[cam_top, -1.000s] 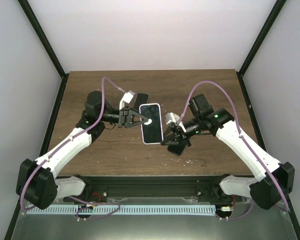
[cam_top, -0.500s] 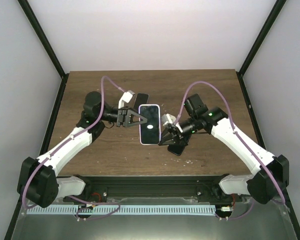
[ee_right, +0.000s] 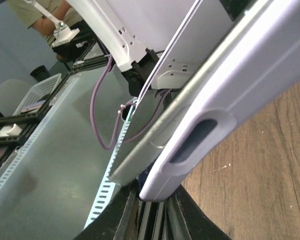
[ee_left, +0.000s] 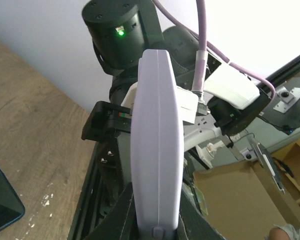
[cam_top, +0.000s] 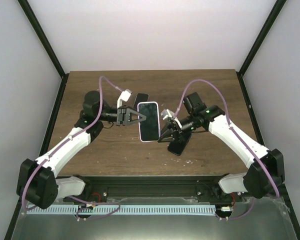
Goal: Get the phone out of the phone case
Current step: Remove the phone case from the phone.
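The left gripper (cam_top: 139, 117) is pinching one long edge of the lavender phone case (ee_left: 157, 150), with the phone (cam_top: 149, 122) seated inside, aloft over the wooden table (cam_top: 90, 85), while the right gripper (cam_top: 163, 136) is clamping its opposite lower corner, likely bracing to peel it.

**Even overhead light, soft close-ups**

From above, the light is bright and diffuse. The white walls (cam_top: 155, 35) look nearly washed out, and the arms cast only faint, soft-edged shadows on the table (cam_top: 110, 150). In the left wrist view the case (ee_left: 157, 145) sits close to the lens, pale and slightly soft, against a blown-out wall. In the right wrist view it is blurred, and the wood grain looks sharper.
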You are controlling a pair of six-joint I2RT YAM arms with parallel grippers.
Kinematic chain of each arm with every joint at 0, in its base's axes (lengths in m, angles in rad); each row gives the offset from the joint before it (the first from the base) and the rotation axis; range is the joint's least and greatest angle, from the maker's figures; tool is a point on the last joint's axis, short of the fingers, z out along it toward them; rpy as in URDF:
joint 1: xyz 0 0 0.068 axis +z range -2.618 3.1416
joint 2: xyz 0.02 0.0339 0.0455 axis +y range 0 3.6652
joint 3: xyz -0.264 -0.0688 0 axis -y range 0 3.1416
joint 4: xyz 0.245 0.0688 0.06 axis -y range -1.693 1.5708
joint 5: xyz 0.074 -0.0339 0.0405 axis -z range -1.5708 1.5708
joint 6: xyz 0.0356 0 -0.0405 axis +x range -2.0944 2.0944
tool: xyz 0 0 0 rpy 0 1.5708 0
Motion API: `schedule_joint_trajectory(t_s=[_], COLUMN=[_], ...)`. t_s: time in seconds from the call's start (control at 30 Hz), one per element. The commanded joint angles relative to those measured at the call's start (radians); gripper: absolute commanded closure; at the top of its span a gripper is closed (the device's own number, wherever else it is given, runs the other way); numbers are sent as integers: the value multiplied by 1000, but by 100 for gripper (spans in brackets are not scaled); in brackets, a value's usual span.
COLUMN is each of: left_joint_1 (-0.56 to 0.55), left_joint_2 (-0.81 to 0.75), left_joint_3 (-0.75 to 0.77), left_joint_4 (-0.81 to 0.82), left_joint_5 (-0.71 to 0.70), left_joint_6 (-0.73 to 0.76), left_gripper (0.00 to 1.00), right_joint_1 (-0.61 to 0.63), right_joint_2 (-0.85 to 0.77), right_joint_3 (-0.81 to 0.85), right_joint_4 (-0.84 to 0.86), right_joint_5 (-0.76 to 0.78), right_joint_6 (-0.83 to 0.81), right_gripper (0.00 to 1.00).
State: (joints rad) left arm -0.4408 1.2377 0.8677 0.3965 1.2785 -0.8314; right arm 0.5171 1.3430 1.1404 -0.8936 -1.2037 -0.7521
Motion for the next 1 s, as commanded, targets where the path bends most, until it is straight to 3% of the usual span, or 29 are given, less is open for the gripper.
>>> schedule_joint_trajectory(t_s=[0.0, 0.13, 0.43, 0.8, 0.87, 0.97], left_joint_1=[-53, -82, -140, -145, -143, -131], left_joint_2=[-31, -26, -14, 22, 33, 31], left_joint_3=[16, 12, 18, 7, 16, 41], left_joint_4=[-5, -69, -279, -297, -298, -308], left_joint_5=[107, 91, 46, 29, 13, -76], left_joint_6=[-37, 19, 191, 211, 212, 214], left_gripper=[100, 100, 100, 100, 100, 100], right_joint_1=[-50, -52, -83, -122, -123, -123], right_joint_2=[-6, 6, 25, -12, -11, -12], right_joint_3=[9, 29, 91, 103, 86, 39], right_joint_4=[299, 378, 384, 475, 503, 530], right_joint_5=[22, 20, -99, -269, -249, -242], right_joint_6=[246, 381, 473, 589, 622, 648], right_gripper=[83, 78, 64, 54, 54, 73])
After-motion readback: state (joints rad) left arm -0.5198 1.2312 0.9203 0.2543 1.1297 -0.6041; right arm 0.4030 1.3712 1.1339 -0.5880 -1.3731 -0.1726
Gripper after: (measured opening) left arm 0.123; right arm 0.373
